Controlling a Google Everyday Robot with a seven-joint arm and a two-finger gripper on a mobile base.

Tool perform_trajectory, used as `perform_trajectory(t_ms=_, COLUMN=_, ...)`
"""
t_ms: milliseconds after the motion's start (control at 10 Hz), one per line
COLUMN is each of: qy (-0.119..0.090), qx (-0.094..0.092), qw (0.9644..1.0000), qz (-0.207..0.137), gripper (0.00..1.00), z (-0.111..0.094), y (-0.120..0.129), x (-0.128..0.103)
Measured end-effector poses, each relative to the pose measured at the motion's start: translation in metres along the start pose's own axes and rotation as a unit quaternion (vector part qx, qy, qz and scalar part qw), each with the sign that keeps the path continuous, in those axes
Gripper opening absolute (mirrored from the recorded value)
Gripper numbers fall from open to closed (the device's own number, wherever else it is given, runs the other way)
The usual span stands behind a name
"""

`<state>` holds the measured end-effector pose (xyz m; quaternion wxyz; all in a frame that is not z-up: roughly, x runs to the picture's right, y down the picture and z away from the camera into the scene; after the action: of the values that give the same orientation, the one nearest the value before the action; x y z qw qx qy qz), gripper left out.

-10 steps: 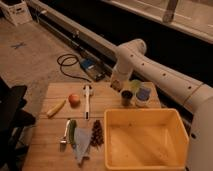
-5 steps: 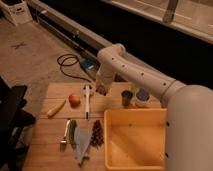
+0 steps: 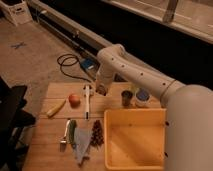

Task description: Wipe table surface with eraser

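Yellow tub, banana, apple (blue-lidded jar beyond)

Floor: grey and bare from where I sit, with a blue cross mark on it.
Cable: black, looped on the floor, just beside a small blue object.
Rail: pale, running diagonally from the top left.
Dark band: broad, behind the rail.
White box: top left corner.
Black furniture: left edge; I can't tell what kind.
Light: dim, warm.
Gripper: well above the far edge of the surface.
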<state>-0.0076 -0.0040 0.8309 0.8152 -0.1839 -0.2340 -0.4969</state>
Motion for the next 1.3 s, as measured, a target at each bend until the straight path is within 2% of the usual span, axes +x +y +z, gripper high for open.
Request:
perform_trajectory(t_ms=200, qy=-0.003, qx=-0.004, qw=1.0000, qz=0.003, gripper=0.00, z=0.011, y=-0.002, x=-0.001)
perform_trajectory(t_ms=500, qy=-0.030, qx=-0.013, qw=0.9995, qz=0.001, gripper=0.00, z=0.061, y=-0.005, x=-0.012)
perform_trajectory(t_ms=700, qy=-0.056, qx=-0.019, qw=0.9983, qz=-0.001, gripper=0.00, z=0.099, y=-0.010, x=-0.025)
perform_trajectory(t_ms=800, qy=-0.067, qx=-0.022, qw=0.9975, qz=-0.002, gripper=0.00, z=0.109, y=-0.013, x=-0.031)
perform_trajectory(t_ms=1100, qy=-0.094, qx=-0.040, qw=0.9947, qz=0.006, gripper=0.00, z=0.127, y=-0.003, x=-0.045)
perform_trajectory(t_ms=1300, qy=-0.107, qx=-0.063, qw=0.9920, qz=0.021, gripper=0.00, z=0.131, y=0.012, x=-0.051)
